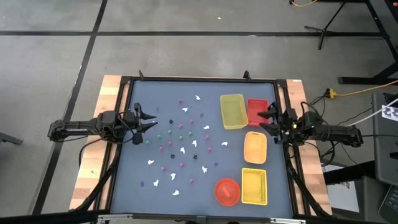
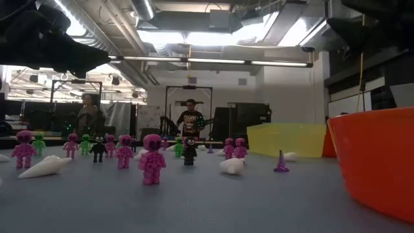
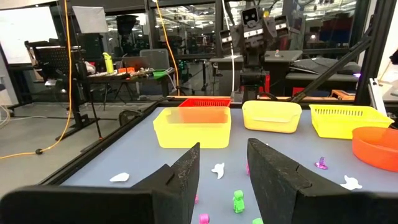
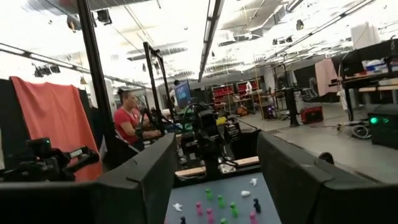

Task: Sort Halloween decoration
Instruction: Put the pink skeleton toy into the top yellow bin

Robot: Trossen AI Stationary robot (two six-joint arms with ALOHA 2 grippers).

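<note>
Dark worktop (image 1: pixel 124 186) strewn mid-surface with Halloween decoration (image 1: pixel 181 134), apparently unsorted; trays (image 1: pixel 232 112) look empty. Left gripper (image 1: pixel 144 120) fingers part-open, empty, at left edge; right gripper (image 1: pixel 268 118) part-open, empty, beside trays.

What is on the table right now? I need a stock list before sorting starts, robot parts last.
Halloween decoration: many tiny pieces, white, pink, green, dark; scattered over the table's left and middle.
Trays: two yellow, one red, one orange; table's right side.
Bowl: one, red-orange; beside the near yellow tray.
Table: one, grey-blue.
Left gripper: open, empty, left edge.
Right gripper: open, empty, by the red tray.
</note>
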